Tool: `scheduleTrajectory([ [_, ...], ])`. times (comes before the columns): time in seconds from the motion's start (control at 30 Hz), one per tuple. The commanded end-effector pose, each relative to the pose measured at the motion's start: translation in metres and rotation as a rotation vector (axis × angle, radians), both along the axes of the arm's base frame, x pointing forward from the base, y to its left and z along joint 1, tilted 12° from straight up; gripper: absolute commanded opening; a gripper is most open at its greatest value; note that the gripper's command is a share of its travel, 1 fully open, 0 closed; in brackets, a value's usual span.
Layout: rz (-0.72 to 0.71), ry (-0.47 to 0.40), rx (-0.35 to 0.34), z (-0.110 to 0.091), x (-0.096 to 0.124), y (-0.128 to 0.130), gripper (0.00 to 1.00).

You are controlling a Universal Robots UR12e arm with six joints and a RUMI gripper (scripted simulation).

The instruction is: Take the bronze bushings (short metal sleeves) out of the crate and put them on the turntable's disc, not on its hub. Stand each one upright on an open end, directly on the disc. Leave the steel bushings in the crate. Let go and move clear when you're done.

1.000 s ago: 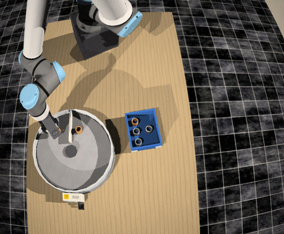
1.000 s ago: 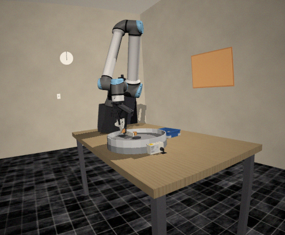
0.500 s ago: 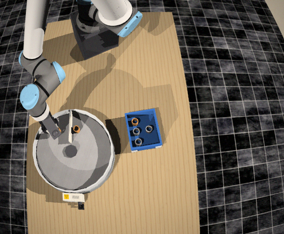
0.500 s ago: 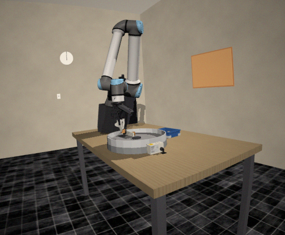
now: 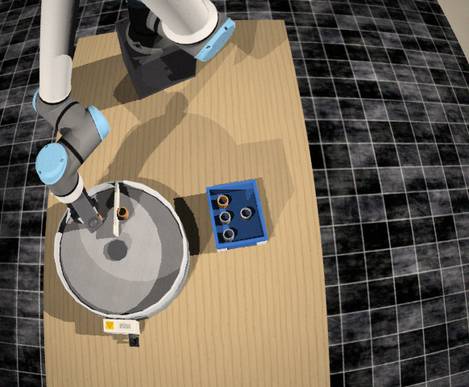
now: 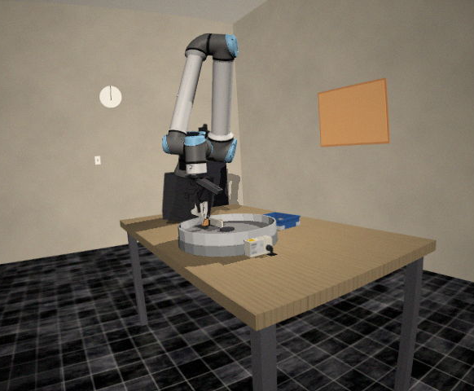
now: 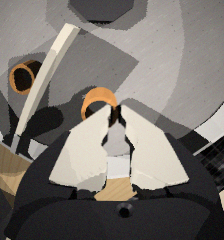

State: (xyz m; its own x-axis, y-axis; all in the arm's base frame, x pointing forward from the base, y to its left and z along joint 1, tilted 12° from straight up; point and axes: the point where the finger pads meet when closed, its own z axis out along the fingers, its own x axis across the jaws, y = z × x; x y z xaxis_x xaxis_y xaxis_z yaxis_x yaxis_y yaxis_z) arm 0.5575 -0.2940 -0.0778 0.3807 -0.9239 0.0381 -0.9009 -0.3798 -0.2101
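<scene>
My gripper (image 5: 97,219) (image 6: 204,217) (image 7: 114,106) is shut on the wall of a bronze bushing (image 7: 98,99) (image 6: 205,222). It holds the bushing low over the back left part of the turntable's grey disc (image 5: 143,258) (image 6: 245,227) (image 7: 167,60). A second bronze bushing (image 5: 122,213) (image 7: 23,76) stands upright on the disc beyond a white bar (image 5: 116,210) (image 7: 47,75). The dark hub (image 5: 116,250) (image 7: 99,9) is bare. The blue crate (image 5: 230,185) (image 6: 285,218) holds one bronze bushing (image 5: 222,198) and three steel bushings (image 5: 225,217) (image 5: 246,213) (image 5: 228,234).
The turntable has a raised white rim (image 5: 184,250) and a small control box (image 5: 120,326) (image 6: 255,247) at its front. The arm's dark base (image 5: 155,66) stands at the back of the wooden table (image 5: 247,312).
</scene>
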Motion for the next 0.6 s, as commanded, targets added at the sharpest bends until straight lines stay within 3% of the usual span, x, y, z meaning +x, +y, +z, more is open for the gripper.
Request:
scheduleTrajectory([
  [0.0,0.0,-0.001,-0.001,-0.007,0.002,-0.0001,0.0],
  [0.57,0.0,-0.001,-0.001,-0.01,0.0026,0.0,0.0],
])
